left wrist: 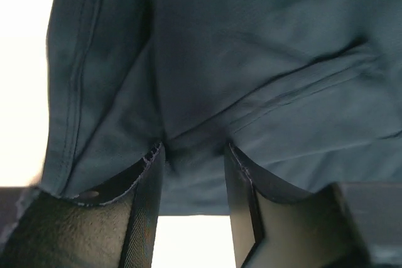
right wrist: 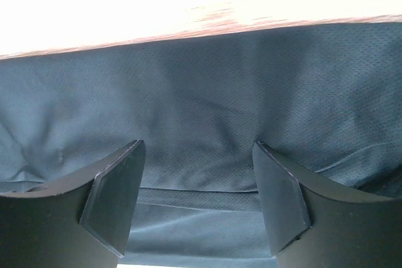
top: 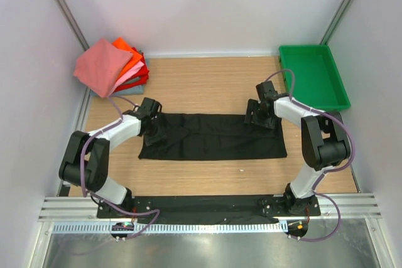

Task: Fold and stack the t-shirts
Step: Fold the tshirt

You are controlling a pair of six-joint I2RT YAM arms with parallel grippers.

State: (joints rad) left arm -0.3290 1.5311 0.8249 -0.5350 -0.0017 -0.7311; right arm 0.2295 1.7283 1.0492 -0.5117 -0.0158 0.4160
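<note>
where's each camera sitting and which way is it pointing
Top external: above and behind the robot, looking down on the table, black shirt, folded stack and tray; left arm and right arm show.
Left wrist: on the left arm, looking past the left gripper at the shirt's seams, close up; its two fingers show.
Right wrist: on the right arm, looking past the right gripper at the shirt's edge; its two fingers show.
Shared: all three see the black shirt.

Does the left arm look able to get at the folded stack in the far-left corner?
Probably yes: the folded stack sits just beyond the left gripper, with only bare table between.
</note>
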